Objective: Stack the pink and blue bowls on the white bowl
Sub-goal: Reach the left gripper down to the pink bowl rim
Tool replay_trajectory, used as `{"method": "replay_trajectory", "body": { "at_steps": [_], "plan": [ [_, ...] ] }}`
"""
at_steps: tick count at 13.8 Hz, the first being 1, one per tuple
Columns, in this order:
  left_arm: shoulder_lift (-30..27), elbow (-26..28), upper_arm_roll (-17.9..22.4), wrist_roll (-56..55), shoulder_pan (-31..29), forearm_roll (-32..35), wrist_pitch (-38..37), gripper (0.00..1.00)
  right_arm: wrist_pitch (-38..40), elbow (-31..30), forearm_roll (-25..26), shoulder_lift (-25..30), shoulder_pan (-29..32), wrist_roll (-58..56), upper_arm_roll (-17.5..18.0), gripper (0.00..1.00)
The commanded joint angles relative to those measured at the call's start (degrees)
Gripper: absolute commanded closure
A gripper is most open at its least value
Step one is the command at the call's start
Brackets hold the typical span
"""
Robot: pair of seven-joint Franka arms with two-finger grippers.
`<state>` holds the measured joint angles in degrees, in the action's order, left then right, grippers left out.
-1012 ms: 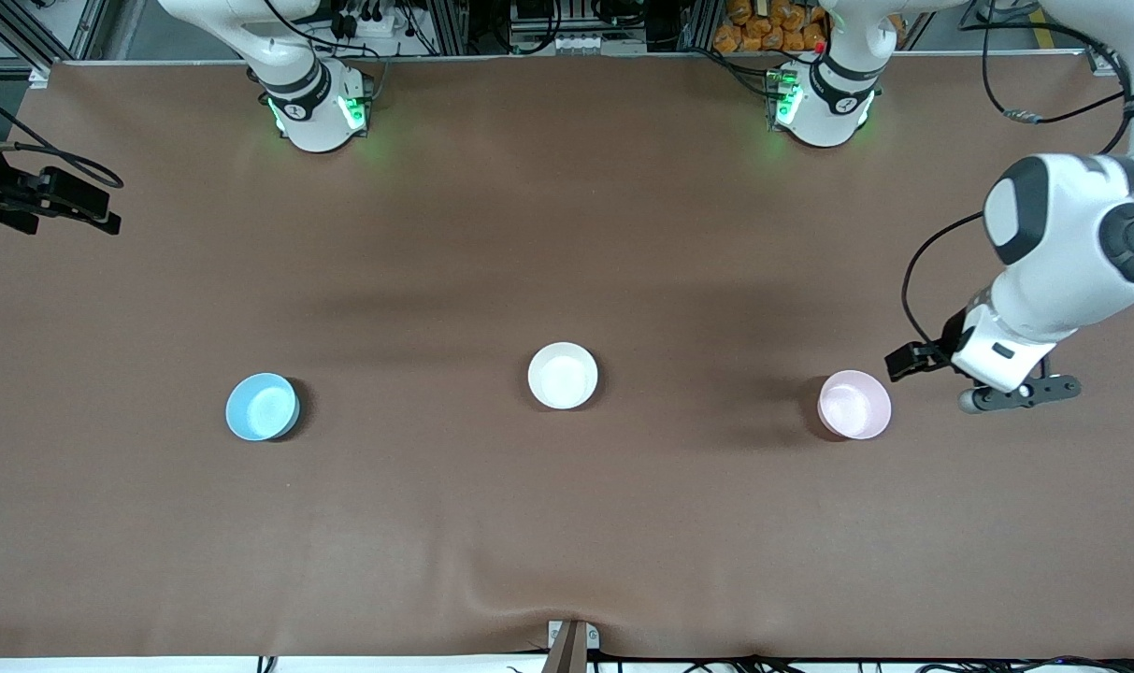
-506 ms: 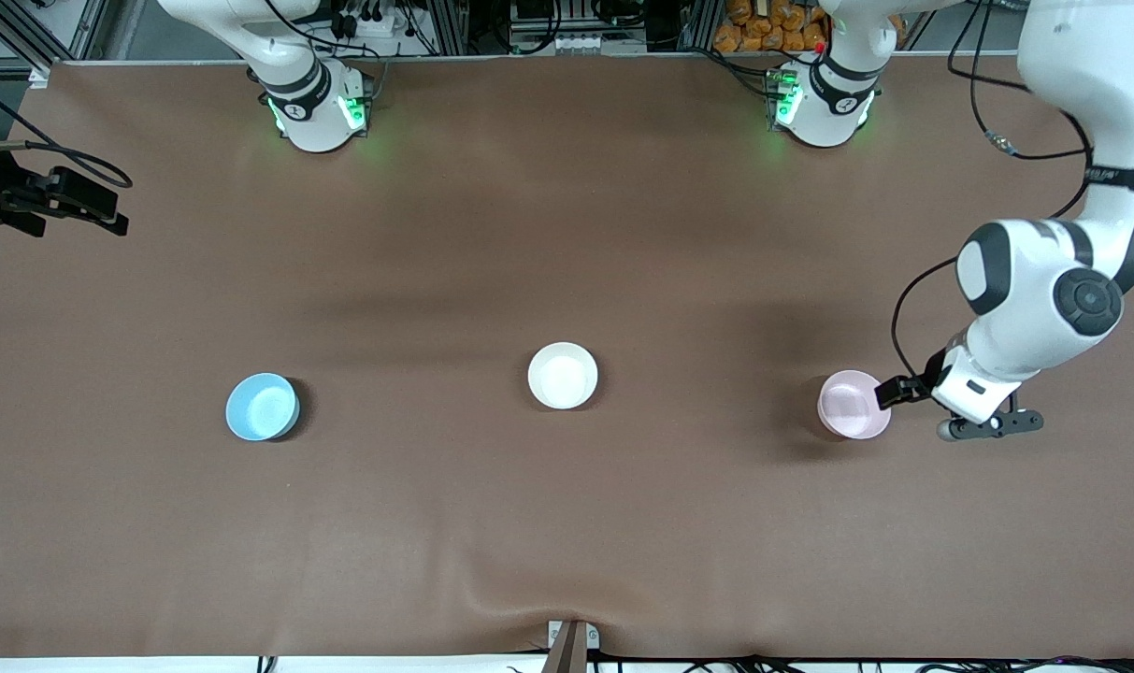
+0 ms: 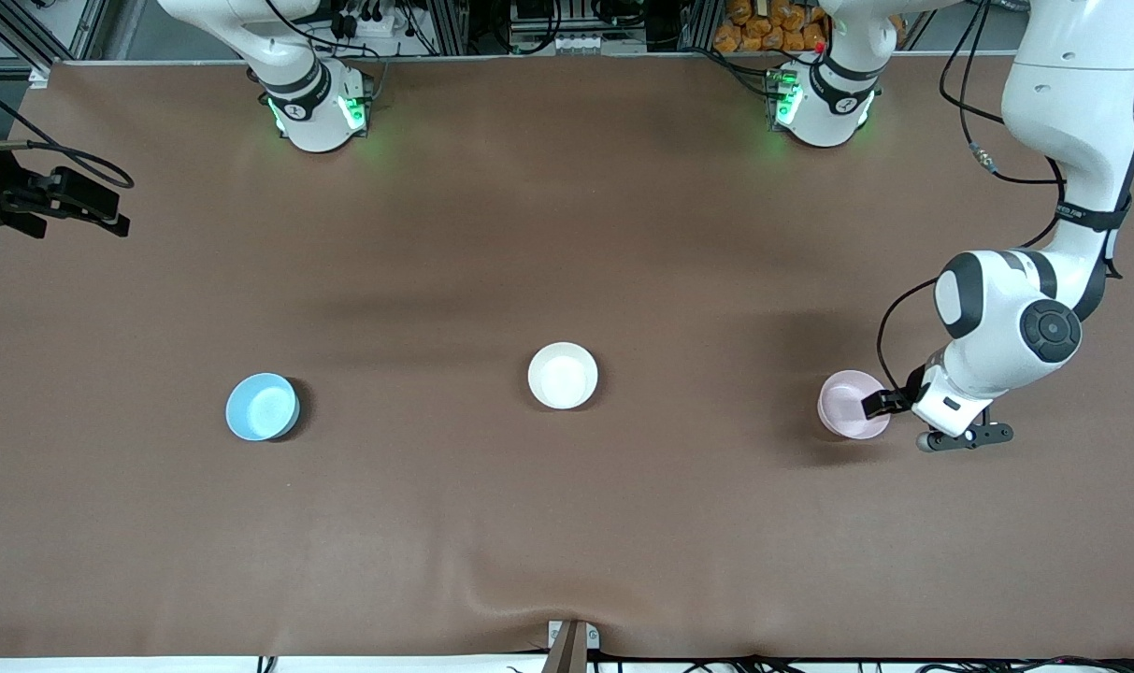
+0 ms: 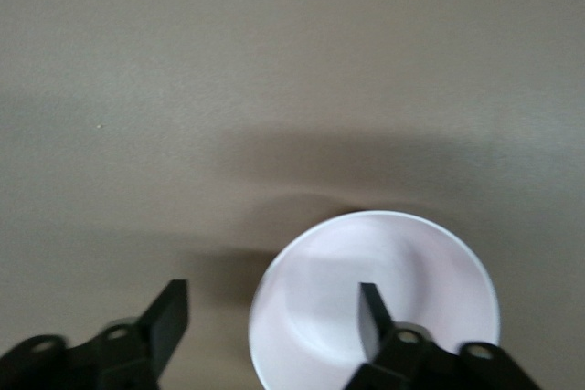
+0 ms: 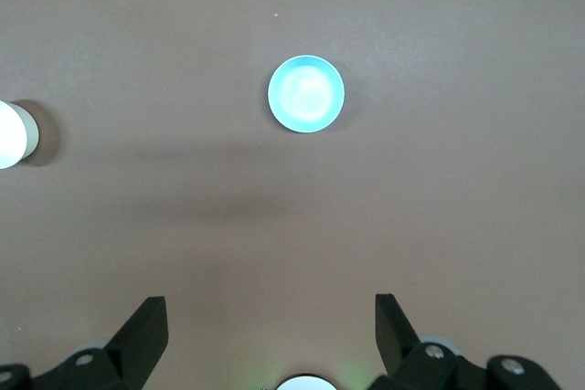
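The pale pink bowl (image 3: pixel 847 404) sits toward the left arm's end of the table. My left gripper (image 3: pixel 889 408) is down at its rim, open. In the left wrist view one finger (image 4: pixel 370 315) stands inside the pink bowl (image 4: pixel 411 271) and the other finger (image 4: pixel 169 317) outside it, with the rim between them. The white bowl (image 3: pixel 563 375) rests mid-table. The sky-blue bowl (image 3: pixel 262 407) lies toward the right arm's end. My right gripper (image 3: pixel 57 198) waits high over that end, open and empty (image 5: pixel 270 331), looking down on the blue bowl (image 5: pixel 306 94).
Brown cloth (image 3: pixel 567 523) covers the whole table, with a small fold at its edge nearest the front camera. Both arm bases (image 3: pixel 319 112) stand along the edge farthest from that camera. Wide bare cloth separates the three bowls.
My left arm has come down and swung in to the pink bowl, so its fingers now straddle the rim and stand a little narrower. The right arm has hardly moved.
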<state>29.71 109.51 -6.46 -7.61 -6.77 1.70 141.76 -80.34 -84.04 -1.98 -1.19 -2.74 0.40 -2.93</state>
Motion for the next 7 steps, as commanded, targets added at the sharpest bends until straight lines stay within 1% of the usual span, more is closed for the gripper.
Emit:
{"method": "replay_trajectory", "body": {
  "at_steps": [1,3,4,5,6,7],
  "plan": [
    [0.9,-0.7,-0.3,0.4,-1.0,0.8,0.4,0.25,0.0,0.5,-0.5,0.2,-0.2,0.7,-0.2,0.00],
    [1.7,-0.7,-0.3,0.4,-1.0,0.8,0.4,0.33,0.1,0.5,-0.4,0.2,-0.2,0.7,-0.2,0.00],
    [1.8,-0.7,-0.3,0.2,-1.0,0.8,0.4,0.42,0.0,0.5,-0.4,0.2,-0.2,0.7,-0.2,0.00],
    [1.8,-0.7,-0.3,-0.1,-1.0,0.8,0.4,0.57,0.0,0.5,-0.5,0.2,-0.2,0.7,-0.2,0.00],
    [1.9,-0.6,-0.4,0.4,-0.7,0.8,0.3,0.89,0.1,0.5,-0.3,0.2,-0.2,0.7,-0.2,0.00],
    [2.2,-0.6,-0.4,0.5,-0.3,0.8,0.3,1.00,0.1,0.5,-0.3,0.2,-0.2,0.7,-0.2,0.00]
  ]
}}
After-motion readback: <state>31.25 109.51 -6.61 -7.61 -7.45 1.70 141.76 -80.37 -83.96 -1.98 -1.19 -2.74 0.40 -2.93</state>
